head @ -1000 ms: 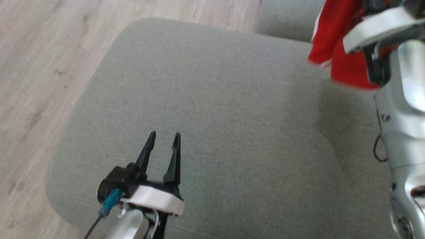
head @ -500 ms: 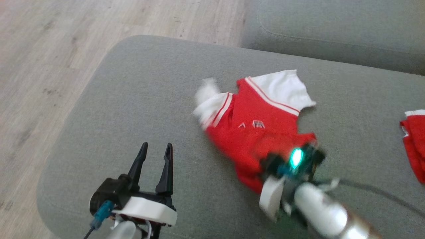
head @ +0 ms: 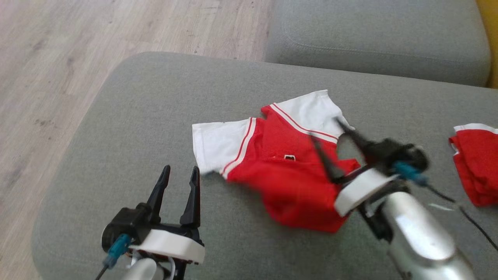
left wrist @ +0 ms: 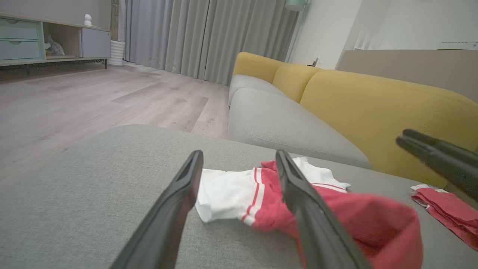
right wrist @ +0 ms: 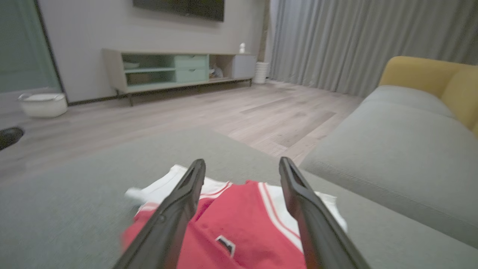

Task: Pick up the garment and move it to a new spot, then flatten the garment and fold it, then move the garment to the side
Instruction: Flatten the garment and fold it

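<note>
Spotted garment [head: 288,163] rumpled at frame centre on grey cushion [head: 136,116], hem bunched. Saw right gripper [head: 323,128] spread wide above it, gripping nothing; left gripper [head: 181,168] open, lower left. Flattening likely next: pinch 2 hem corners, pull apart gently.

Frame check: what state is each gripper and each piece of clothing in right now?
left gripper: open, empty, over the grey cushion.
right gripper: open, empty, above the shirt's right side.
red and white shirt: lying on the cushion, rumpled, not folded, held by nothing.
second red garment: lying folded at the cushion's right side, untouched.
</note>
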Tool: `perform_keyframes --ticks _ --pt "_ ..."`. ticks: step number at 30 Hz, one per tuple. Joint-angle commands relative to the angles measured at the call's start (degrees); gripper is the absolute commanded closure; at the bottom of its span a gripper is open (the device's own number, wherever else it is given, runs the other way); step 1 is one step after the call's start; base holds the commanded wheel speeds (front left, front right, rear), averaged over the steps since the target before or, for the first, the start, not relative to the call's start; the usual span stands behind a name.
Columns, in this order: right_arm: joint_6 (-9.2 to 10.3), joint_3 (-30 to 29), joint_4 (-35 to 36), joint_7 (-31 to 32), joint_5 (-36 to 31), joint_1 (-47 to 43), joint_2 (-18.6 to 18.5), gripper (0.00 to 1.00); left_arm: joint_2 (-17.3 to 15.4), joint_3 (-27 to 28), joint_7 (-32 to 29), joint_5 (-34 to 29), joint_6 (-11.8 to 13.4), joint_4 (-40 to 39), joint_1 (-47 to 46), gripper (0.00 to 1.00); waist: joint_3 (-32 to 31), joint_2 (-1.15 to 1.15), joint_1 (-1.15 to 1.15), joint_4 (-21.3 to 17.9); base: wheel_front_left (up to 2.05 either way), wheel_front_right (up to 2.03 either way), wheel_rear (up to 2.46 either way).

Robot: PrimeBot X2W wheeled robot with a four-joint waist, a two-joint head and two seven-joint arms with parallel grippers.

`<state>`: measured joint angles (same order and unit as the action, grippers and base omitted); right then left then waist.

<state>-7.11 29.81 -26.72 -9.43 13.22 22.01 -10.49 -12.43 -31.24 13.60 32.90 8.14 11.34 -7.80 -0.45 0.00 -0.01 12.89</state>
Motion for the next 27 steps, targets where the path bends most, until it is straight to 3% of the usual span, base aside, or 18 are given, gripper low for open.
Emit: perform_keyframes --ticks 1,10,13,15,20,27 --pt "-0.37 -3.8 3.5 -0.7 -0.5 -1.7 0.7 0.00 -1.1 2.2 -0.1 0.2 0.4 -2.1 -1.5 0.00 -0.3 0.00 0.01 -0.3 0.00 0.00 0.00" --pt "-0.37 -22.7 11.3 0.7 -3.9 -13.1 6.3 0.00 -1.6 2.0 -0.3 0.3 0.7 -2.7 -1.1 0.00 -0.5 0.00 0.01 -1.4 0.00 0.00 0.00" --pt "-0.37 -27.2 11.8 2.9 -1.7 -16.8 7.4 0.00 -1.5 1.9 -0.3 0.4 0.8 -2.9 -1.2 0.00 -0.1 0.00 0.01 -1.9 0.00 0.00 0.00" --pt "-0.37 -27.3 12.3 3.8 0.8 -17.9 7.6 0.00 -1.4 1.7 -0.3 0.4 0.8 -2.9 -1.5 0.00 0.7 0.00 0.01 -2.1 0.00 0.00 0.00" --pt "-0.37 -29.1 12.2 5.7 0.0 -14.7 7.6 0.00 -1.2 1.5 -0.2 0.4 0.5 -2.9 -2.7 0.00 2.9 0.00 0.01 -1.6 0.00 0.00 0.00" --pt "-0.37 -29.5 4.9 13.3 -0.2 -9.0 7.6 0.00 0.0 0.8 0.1 0.3 -0.5 -2.0 -4.7 0.00 6.2 0.00 0.01 0.9 0.00 0.00 0.00"
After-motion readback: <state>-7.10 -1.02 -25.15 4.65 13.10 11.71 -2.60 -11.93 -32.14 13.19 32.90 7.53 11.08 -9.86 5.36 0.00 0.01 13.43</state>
